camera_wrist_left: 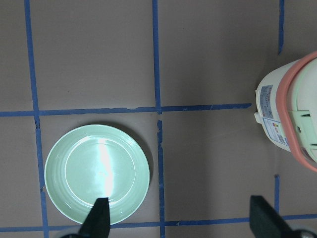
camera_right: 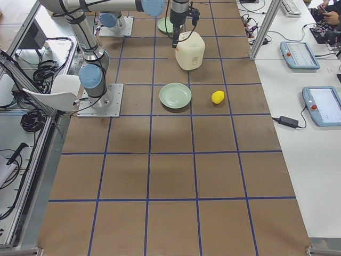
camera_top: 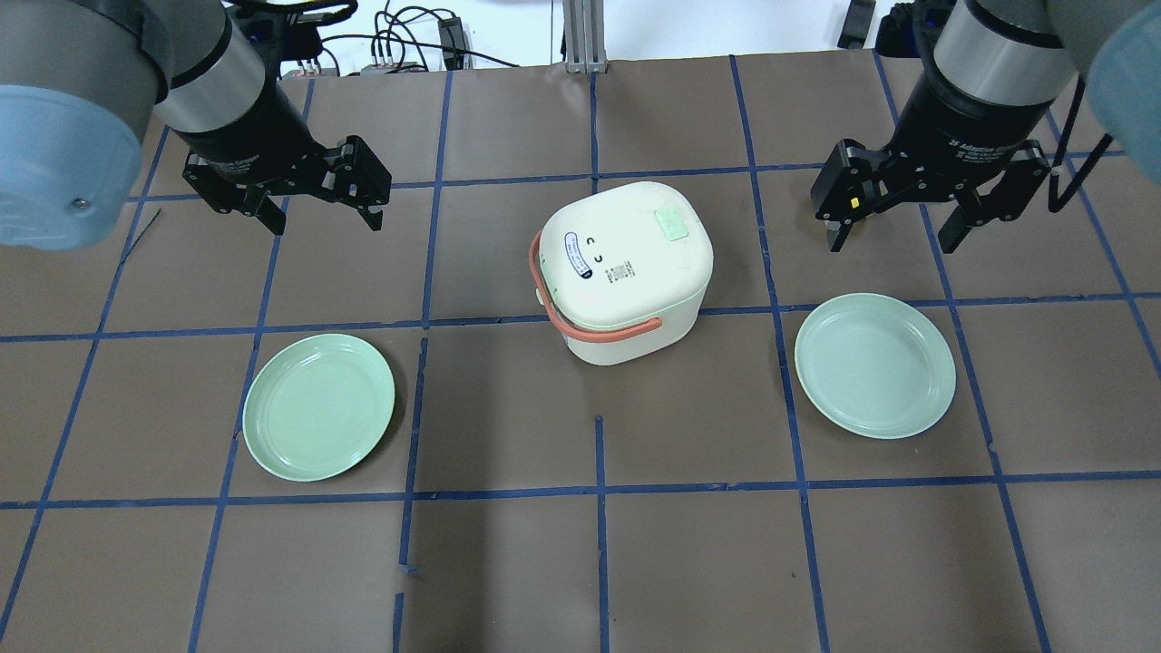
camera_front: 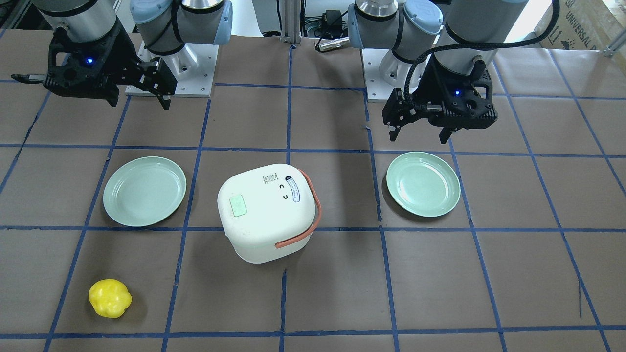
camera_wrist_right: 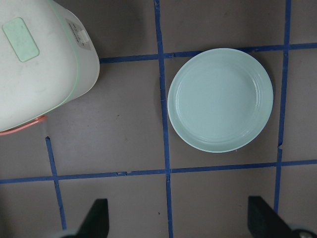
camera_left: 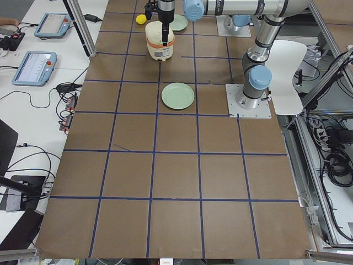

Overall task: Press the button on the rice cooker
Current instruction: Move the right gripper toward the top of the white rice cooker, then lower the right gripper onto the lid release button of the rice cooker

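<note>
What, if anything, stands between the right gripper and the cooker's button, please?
Nothing visible does: only table lies between the right gripper and the cooker, and the button on its lid is uncovered.

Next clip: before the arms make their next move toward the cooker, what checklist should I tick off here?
1. Lid shut on the white rounded-square rice cooker: ok.
2. The pale green rectangular button on its lid uncovered: ok.
3. The orange-red strap handle clear of the button: ok.
4. The right gripper open, empty, on the button's side: ok.
5. The left gripper open, empty, apart from the cooker: ok.
6. Button already pressed: cannot tell.
</note>
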You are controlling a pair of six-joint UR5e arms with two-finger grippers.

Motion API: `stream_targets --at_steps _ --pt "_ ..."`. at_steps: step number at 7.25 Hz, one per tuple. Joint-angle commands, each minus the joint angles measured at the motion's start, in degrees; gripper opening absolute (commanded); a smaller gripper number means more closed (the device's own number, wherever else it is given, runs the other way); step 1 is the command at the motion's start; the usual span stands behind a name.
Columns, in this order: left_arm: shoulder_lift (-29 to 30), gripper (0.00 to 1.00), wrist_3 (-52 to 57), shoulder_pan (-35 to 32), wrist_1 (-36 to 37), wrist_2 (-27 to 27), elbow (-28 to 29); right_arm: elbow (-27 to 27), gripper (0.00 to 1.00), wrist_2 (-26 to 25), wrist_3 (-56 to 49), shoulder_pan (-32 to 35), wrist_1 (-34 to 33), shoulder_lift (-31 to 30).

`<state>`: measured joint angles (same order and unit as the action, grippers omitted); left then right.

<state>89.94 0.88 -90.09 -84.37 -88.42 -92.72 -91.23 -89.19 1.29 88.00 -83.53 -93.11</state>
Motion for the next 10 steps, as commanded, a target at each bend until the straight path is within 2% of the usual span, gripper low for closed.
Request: stream_targets --at_steps 1,2,3,4,5,6,7,8,10 --pt "0.0 1.00 0.0 0.0 0.0 0.0 0.0 0.3 0.98 1.5 0.6 0.9 -2.9 0.6" --pt "0.0 1.00 0.0 0.0 0.0 0.0 0.0 1.2 0.90 3.3 1.6 2.5 -3.2 1.2" --pt "0.0 1.00 0.0 0.0 0.0 0.0 0.0 2.8 0.89 3.4 3.4 5.2 -4.3 3.8" --pt "0.0 1.00 0.0 0.0 0.0 0.0 0.0 6.5 0.77 3.3 5.4 9.1 -4.4 6.6" --pt "0.0 1.00 -0.1 0.0 0.0 0.0 0.0 9.0 0.50 3.4 5.7 10.9 -4.3 10.0" --pt "0.1 1.00 0.0 0.0 0.0 0.0 0.0 9.8 0.28 5.6 5.7 11.0 -4.4 13.1" --pt "0.0 1.00 0.0 0.0 0.0 0.0 0.0 10.3 0.18 7.3 6.0 11.1 -6.8 15.4" --pt "0.0 1.00 -0.1 0.0 0.0 0.0 0.0 10.5 0.11 7.2 5.9 11.1 -7.2 16.8" --pt "0.0 1.00 0.0 0.0 0.0 0.0 0.0 11.9 0.08 7.4 6.0 11.1 -10.1 18.9"
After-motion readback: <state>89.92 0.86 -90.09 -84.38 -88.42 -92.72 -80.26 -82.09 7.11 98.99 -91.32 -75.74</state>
